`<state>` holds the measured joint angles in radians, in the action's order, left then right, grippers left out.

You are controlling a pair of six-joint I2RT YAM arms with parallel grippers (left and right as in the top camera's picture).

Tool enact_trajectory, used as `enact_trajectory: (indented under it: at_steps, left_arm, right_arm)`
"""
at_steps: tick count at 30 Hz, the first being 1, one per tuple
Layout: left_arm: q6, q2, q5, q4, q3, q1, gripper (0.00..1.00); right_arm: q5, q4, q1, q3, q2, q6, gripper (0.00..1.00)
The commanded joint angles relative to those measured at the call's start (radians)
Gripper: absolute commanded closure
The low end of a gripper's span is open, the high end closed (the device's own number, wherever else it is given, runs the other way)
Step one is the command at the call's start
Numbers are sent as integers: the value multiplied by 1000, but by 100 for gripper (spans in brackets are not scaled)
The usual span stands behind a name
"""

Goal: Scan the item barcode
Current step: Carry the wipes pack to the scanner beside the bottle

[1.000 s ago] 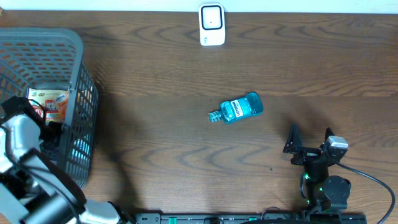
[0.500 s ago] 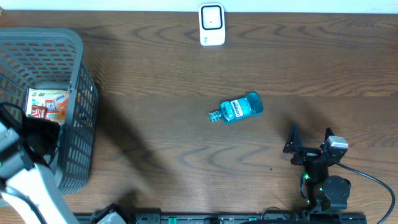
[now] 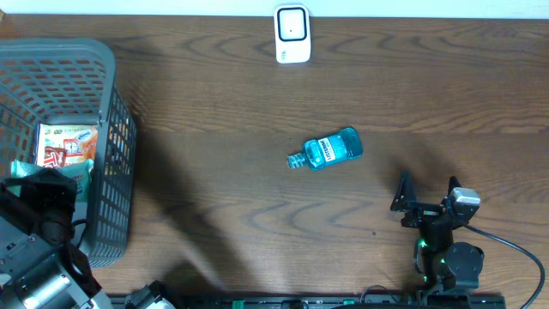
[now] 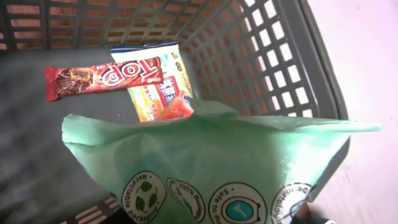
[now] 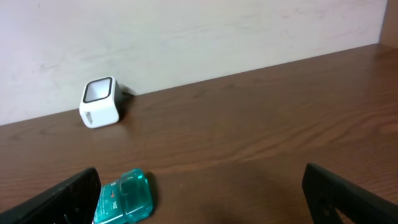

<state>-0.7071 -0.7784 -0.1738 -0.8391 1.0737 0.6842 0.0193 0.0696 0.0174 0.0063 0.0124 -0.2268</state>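
As bag (image 4: 205,162) hangs, basket (image 3: 116,172) holds snacks (image 3: 67,144).

The red bar wrapper (image 4: 102,76) lying near the far wall of the basket (image 4: 273,56) reads "TOP" in big white letters. On the green bag (image 4: 205,149), a round stamp (image 4: 143,194) says "Recyclable packaging". The stamps beside it are cut off and only partly readable.

The overhead camera hangs high, looking straight down on the whole table (image 3: 214,94), with the basket (image 3: 60,47) at the left and the scanner (image 3: 292,34) at the far edge. The left wrist camera peers down into that basket from close, a green bag (image 4: 205,168) filling its lower half. The right wrist camera looks low across the table toward the back wall (image 5: 186,37), sharing the scanner and blue bottle (image 5: 124,196) with overhead
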Motion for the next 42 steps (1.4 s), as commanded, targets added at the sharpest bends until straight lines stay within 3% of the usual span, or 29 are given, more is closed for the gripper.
enact_trajectory:
  at_steps: [1, 9, 18, 20, 26, 28, 35, 38, 42]
  left_arm:
    - [-5, -24, 23, -3, 11, -5, 63]
    - [-5, -82, 119, -16, 11, -5, 63]
    - [-69, -39, 96, 60, 59, -5, 63]
    - [-104, -14, 24, 72, 68, -5, 63]
    - [-145, 15, -413, 176, 68, -35, 63]
    - [-141, 11, -478, 197, 68, -87, 63]
    - [4, -8, -448, 193, 51, -414, 63]
    - [67, -43, -331, 173, 45, -606, 63]
    - [87, -140, -71, 138, 43, -873, 63]
  right_arm:
    - [5, 3, 2, -1, -6, -1, 1]
    - [5, 3, 2, -1, -6, -1, 1]
    - [5, 3, 2, -1, -6, -1, 1]
    - [5, 3, 2, -1, -6, -1, 1]
    - [5, 3, 2, -1, -6, -1, 1]
    - [5, 3, 2, -1, -6, -1, 1]
    - [5, 3, 2, -1, -6, -1, 1]
    - [5, 3, 2, -1, -6, -1, 1]
    - [5, 3, 2, -1, -6, -1, 1]
